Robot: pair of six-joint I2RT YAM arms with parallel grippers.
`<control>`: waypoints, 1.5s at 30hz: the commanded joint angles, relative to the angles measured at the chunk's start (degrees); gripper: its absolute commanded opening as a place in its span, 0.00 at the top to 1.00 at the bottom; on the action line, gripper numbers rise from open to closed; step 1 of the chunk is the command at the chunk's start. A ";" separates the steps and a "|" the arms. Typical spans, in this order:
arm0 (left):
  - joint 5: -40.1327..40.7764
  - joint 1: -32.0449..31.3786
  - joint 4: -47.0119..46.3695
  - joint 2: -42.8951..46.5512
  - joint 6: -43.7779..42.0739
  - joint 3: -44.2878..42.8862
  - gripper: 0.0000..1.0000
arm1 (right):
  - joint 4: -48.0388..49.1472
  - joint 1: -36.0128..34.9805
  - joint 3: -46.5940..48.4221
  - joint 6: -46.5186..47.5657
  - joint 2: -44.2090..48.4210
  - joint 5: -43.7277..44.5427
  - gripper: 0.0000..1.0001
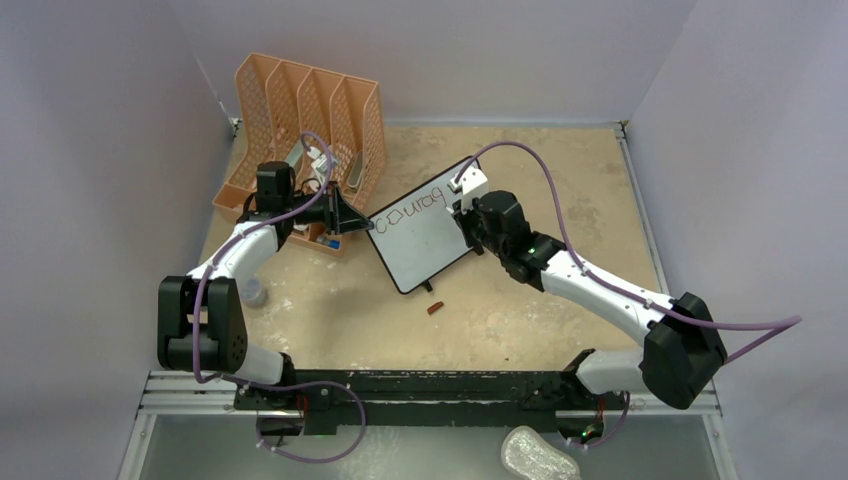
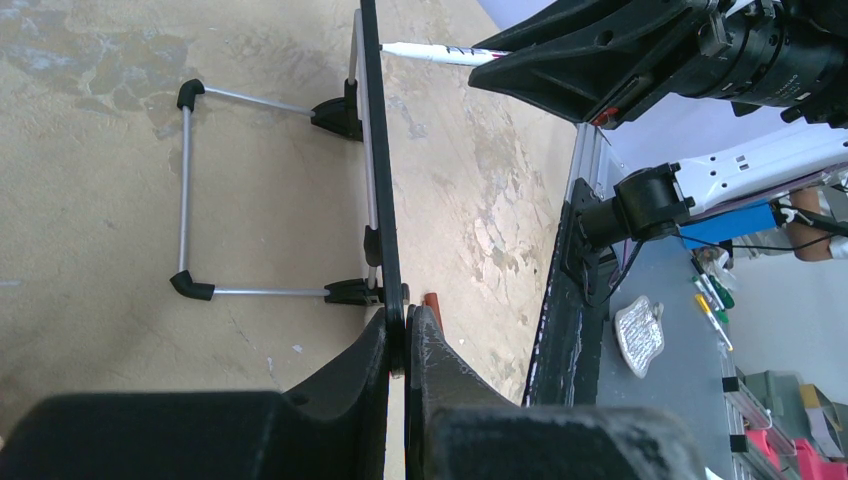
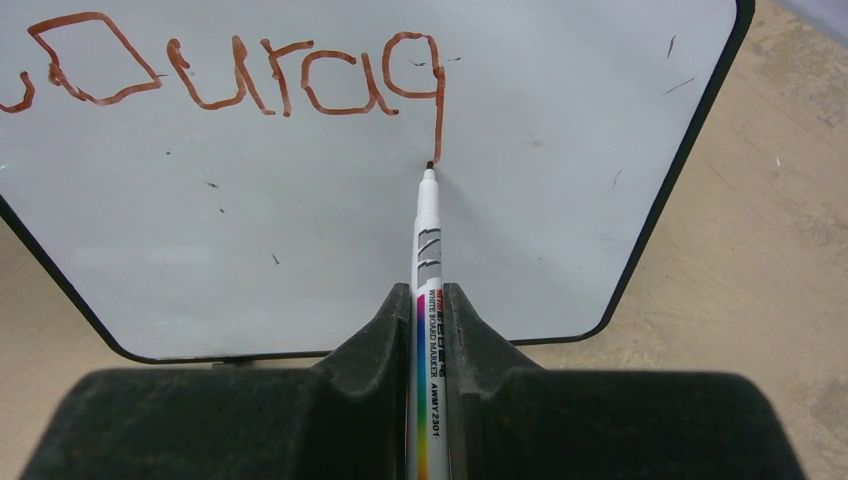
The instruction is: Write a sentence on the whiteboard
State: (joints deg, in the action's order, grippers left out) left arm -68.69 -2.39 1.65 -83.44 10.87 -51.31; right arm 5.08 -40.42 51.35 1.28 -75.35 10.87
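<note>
R tool (image 3: 428, 305) clamps marker (image 3: 428, 225); L tool (image 2: 405, 322) clamps whiteboard (image 2: 378, 150) edge; sentence (image 3: 230, 72): red-brown "courag".

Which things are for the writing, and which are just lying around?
For the job: small black-framed whiteboard, red-brown handwritten letters, white marker pen, left gripper pinching the board, right gripper holding the pen.
Lying about: orange perforated file organizer, small reddish-brown piece.

The whiteboard (image 1: 428, 246), white with a thin black frame and rounded corners, stands on its feet mid-table, turned at an angle. The sentence (image 3: 237, 75) is partial: reddish-brown handwritten letters reading "courag", in one line near the top edge
</note>
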 commanded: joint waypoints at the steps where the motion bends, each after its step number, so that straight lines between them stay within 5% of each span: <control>1: 0.83 -1.24 2.00 -1.29 -2.64 -0.31 1.00 | -0.25 0.13 1.14 -0.15 1.10 -1.71 1.00; 45: 1.44 -1.39 2.56 -1.02 -2.88 -0.38 1.00 | 5.54 4.47 3.84 -0.88 2.41 -4.77 1.00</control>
State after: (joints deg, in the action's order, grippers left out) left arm -68.69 -2.39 1.98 -83.46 10.83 -51.44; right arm 6.94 -36.47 52.82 0.99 -72.79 6.48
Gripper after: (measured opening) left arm 0.035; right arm 0.149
